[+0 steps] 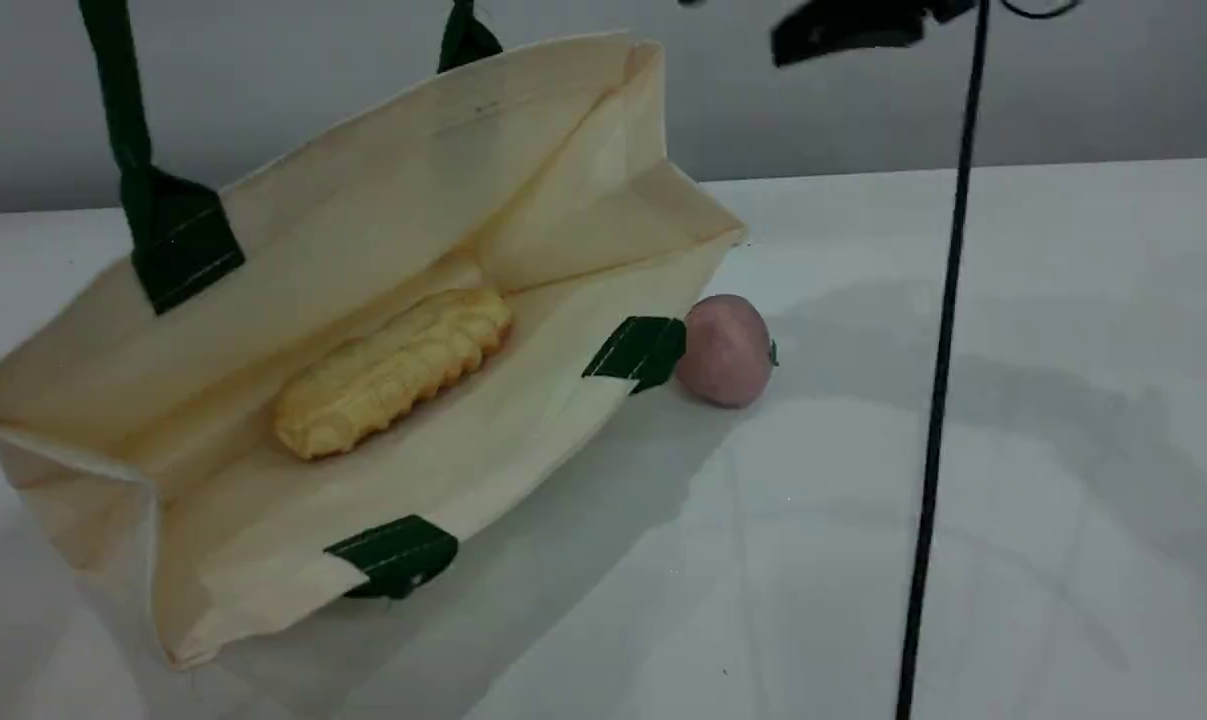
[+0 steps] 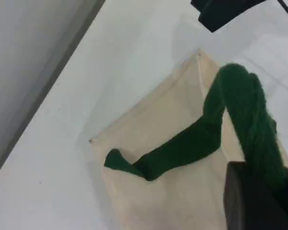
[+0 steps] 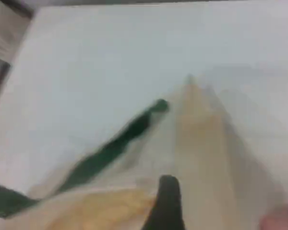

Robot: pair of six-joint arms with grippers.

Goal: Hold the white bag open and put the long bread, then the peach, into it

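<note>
I see the bag (image 1: pixel 293 300) lying on the table (image 1: pixel 1013 450) with its mouth gaping toward the camera, its far side pulled up by the green handle (image 1: pixel 123 130) that runs out of the top of the scene view. The bread (image 1: pixel 393 370) lies inside the bag on its lower wall, roughly in the middle. The peach (image 1: pixel 726 349) sits on the table just outside the bag, beside the bag's right edge and close to a green patch (image 1: pixel 638 350). In my left wrist view the left gripper (image 2: pixel 259 201) is clenched on the handle, the strap bunched right above its dark fingertip. My right gripper (image 3: pixel 167 206) stands released with nothing in it; its blurred wrist view puts it above the bag, with the bread under its fingertip and the peach at the lower right corner.
</note>
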